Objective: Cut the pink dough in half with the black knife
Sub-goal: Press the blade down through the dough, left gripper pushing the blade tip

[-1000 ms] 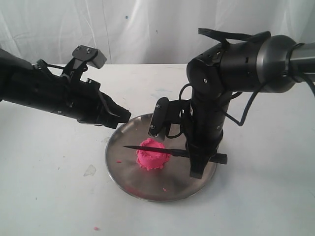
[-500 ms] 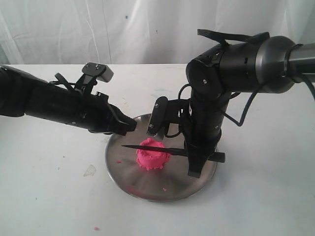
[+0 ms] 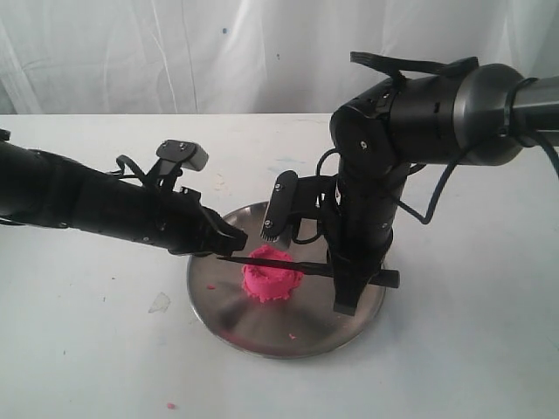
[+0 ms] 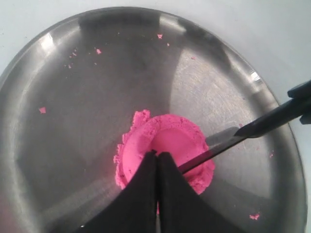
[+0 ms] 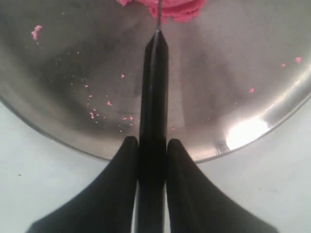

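The right gripper (image 5: 153, 145) is clamped narrow on the handle of the black knife (image 3: 271, 265), its 2 fingers pinching the handle from either side, so that the blade runs straight out ahead of it, level and edge down. The pink dough (image 4: 165, 141) sits just beyond that gripper's fingertips, directly under the middle of the blade, as 1 whole mound on the steel plate (image 3: 262, 336); no split shows in it. The blade lies across the top of the mound, a little off its centre in the left wrist view, and whether the edge has bitten in at all cannot be told. The left gripper (image 4: 157, 158) holds nothing, its fingers pressed together with no gap, their tips hanging over the near rim of the dough and just beside the blade's far end. Judged from this, the cut itself is the step in hand and is barely begun. The next move calls for the closed left gripper to come down onto the blade's free end, while the right gripper holds the knife still.
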